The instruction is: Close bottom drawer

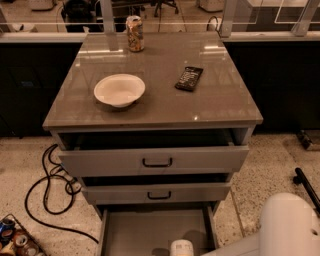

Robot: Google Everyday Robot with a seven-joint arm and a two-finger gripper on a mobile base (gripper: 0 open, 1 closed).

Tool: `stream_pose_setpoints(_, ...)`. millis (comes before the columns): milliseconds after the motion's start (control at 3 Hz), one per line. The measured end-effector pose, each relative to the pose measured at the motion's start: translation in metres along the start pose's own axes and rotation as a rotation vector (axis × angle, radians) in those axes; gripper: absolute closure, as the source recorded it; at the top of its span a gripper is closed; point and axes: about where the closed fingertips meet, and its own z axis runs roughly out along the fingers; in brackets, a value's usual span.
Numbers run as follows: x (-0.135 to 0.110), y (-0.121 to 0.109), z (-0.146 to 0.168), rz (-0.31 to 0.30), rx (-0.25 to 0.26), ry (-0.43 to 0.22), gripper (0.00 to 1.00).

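The bottom drawer (150, 227) stands pulled out at 6 o'clock. The tool (182, 248) hangs over it, probably to push it shut; wide or narrow, I cannot tell.

Office-type workspace. A grey metal drawer cabinet (155, 162) stands on a speckled terrazzo floor (270, 170) in front of a glazed partition (285, 20) with metal posts (227, 17). A swivel chair's wheeled base (165, 6) shows beyond the glass. Black cables (45, 185) trail over the floor. The gripper (181, 247) sits at the lower edge, over the bottom drawer (150, 225).
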Motion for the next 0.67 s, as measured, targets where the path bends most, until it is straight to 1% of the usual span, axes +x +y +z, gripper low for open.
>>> stream_pose_setpoints(333, 0.0112, -0.0254, -0.0149, 0.058, 0.062, -0.021, 1.0)
stream_pose_setpoints(667, 0.0112, -0.0254, -0.0149, 0.059, 0.062, -0.021, 1.0)
